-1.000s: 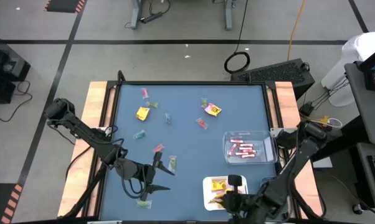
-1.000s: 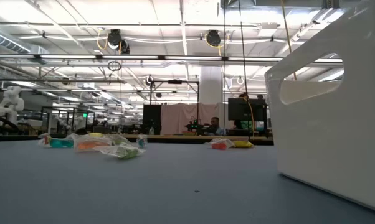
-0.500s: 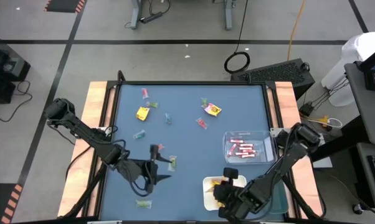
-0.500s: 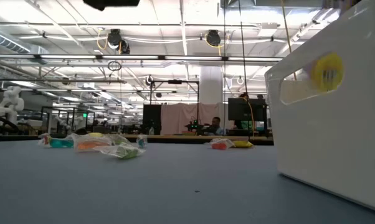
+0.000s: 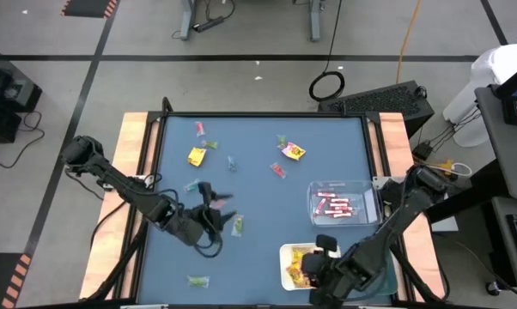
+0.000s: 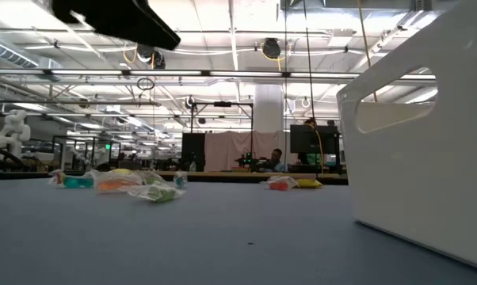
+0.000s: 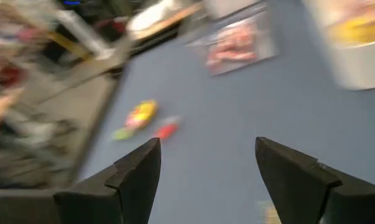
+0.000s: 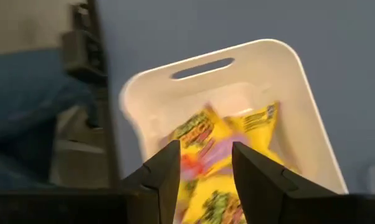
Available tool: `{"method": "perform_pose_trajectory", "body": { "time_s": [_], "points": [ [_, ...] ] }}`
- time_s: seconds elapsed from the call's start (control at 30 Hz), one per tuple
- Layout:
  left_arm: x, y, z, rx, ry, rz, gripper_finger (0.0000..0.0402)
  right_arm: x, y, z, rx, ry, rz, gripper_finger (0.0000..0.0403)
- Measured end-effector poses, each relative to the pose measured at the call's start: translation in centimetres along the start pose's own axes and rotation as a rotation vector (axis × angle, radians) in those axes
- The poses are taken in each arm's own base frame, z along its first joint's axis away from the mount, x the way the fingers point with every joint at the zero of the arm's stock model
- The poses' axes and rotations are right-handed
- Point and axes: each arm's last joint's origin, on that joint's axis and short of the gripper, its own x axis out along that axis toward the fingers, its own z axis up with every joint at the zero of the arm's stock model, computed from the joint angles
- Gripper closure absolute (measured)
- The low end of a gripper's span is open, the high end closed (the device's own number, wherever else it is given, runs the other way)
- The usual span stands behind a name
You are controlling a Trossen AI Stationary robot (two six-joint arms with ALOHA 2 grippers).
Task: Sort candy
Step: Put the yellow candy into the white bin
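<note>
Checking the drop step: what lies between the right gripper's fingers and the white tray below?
In the right wrist view, the right gripper hangs open over the white tray; between them a blurred pink-purple and red packet shows, over the yellow candy packets lying in the tray.

blurred: left wrist view, candy (image 7: 141, 114) smeared | cut off: white tray (image 6: 429, 134) at low view's right edge

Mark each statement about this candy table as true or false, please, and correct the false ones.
1. The white tray holds yellow packets. True.
2. The clear tray holds green pieces. False: it holds pink-red sticks.
3. The right pincer hangs above the white tray with its fingers apart. True.
4. The left pincer is shut on a candy. False: it is open and holds nothing.
5. Loose candy lies on the blue table. True.
</note>
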Motion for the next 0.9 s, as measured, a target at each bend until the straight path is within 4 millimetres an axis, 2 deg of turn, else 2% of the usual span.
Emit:
{"method": "perform_pose_trajectory", "body": {
  "time_s": [0.1,0.2,0.37,0.47,0.6,0.67,0.73,0.9],
  "points": [
    [1.1,1.5,-0.2,0.056,0.039,0.131,0.0136,-2.2,0.2,-0.4,0.008,-0.044,0.04,0.0266],
    [2.6,3.5,-0.5,0.064,0.087,0.16,0.0136,-3.9,0.2,-0.8,-0.031,-0.156,0.013,0.0266],
    [5.6,8.0,-2.3,-0.009,0.238,0.226,0.0136,-4.9,-0.4,-1.1,-0.168,-0.427,-0.22,0.0266],
    [6.8,10.8,-4.3,-0.146,0.371,0.29,0.0136,-4.8,-1.0,-0.6,-0.236,-0.545,-0.365,0.0266],
    [6.9,13.6,-7.9,-0.494,0.601,0.398,0.0136,-4.6,-2.5,0.8,-0.247,-0.652,-0.538,0.0266],
    [6.5,13.9,-9.6,-0.591,0.697,0.427,0.0136,-4.3,-3.4,1.6,-0.252,-0.644,-0.598,0.0266],
    [6.3,13.5,-10.8,-0.592,0.749,0.424,0.0136,-4.0,-4.4,2.5,-0.249,-0.621,-0.651,0.0266],
    [6.0,12.4,-13.1,-0.634,0.779,0.444,0.0136,-2.4,-6.9,4.3,-0.201,-0.569,-0.734,0.0266]
  ]
}}
